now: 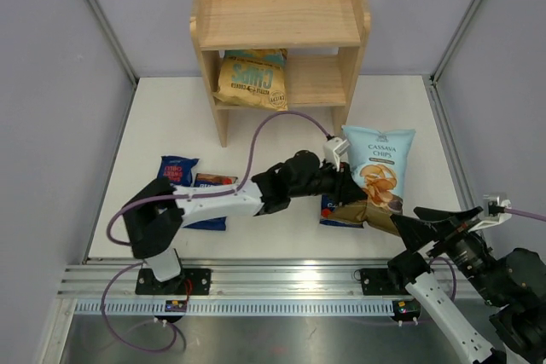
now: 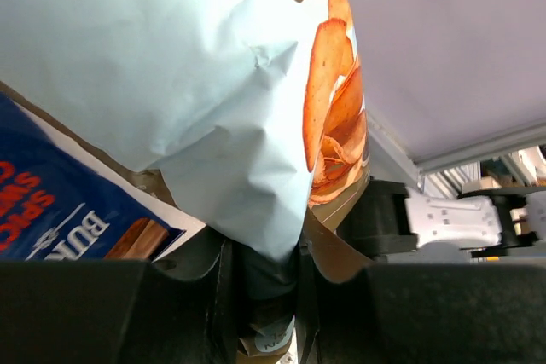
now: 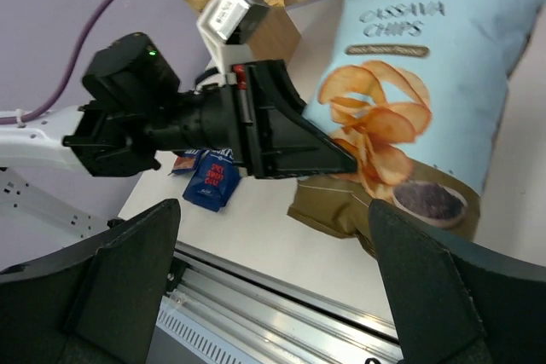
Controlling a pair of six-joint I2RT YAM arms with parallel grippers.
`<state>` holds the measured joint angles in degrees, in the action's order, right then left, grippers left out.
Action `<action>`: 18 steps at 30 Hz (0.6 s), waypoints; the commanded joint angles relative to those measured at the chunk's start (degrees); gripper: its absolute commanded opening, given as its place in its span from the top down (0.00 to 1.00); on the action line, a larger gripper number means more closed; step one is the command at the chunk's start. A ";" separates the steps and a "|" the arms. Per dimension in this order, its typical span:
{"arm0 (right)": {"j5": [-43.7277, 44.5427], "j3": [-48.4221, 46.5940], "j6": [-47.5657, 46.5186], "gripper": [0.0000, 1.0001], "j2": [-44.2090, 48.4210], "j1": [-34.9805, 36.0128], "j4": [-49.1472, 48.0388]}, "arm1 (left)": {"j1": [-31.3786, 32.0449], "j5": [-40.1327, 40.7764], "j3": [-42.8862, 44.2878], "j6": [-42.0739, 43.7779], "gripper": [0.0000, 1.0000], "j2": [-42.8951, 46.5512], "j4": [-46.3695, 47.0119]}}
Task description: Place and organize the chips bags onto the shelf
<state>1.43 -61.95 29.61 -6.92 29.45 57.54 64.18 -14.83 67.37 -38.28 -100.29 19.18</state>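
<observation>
The light-blue-and-brown cassava chips bag (image 1: 380, 162) is held up above the table to the right of the wooden shelf (image 1: 281, 19). My left gripper (image 1: 351, 187) is shut on its lower left edge; in the left wrist view the bag (image 2: 213, 83) is pinched between the jaws (image 2: 264, 279). The large tan-and-teal bag (image 1: 250, 77) lies on the shelf's lower tier. Two dark-blue Burts bags (image 1: 177, 168) (image 1: 213, 202) lie at the left, and a third (image 1: 339, 213) lies under my left gripper. My right gripper (image 1: 437, 221) is open and empty, just right of the cassava bag (image 3: 418, 108).
The shelf's top tier is bare wood with a raised rim. A metal rail (image 1: 281, 283) runs along the table's near edge. A purple cable (image 1: 264, 130) arcs over the table in front of the shelf. Grey walls close in both sides.
</observation>
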 commanded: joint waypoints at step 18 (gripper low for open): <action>-17.96 20.46 2.21 0.01 -6.01 0.08 -30.89 | -8.45 21.16 -17.36 6.29 0.96 41.57 -13.81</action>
<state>-14.96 -43.51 31.88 -12.58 29.47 34.96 57.80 4.51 50.09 -33.36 -63.44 3.79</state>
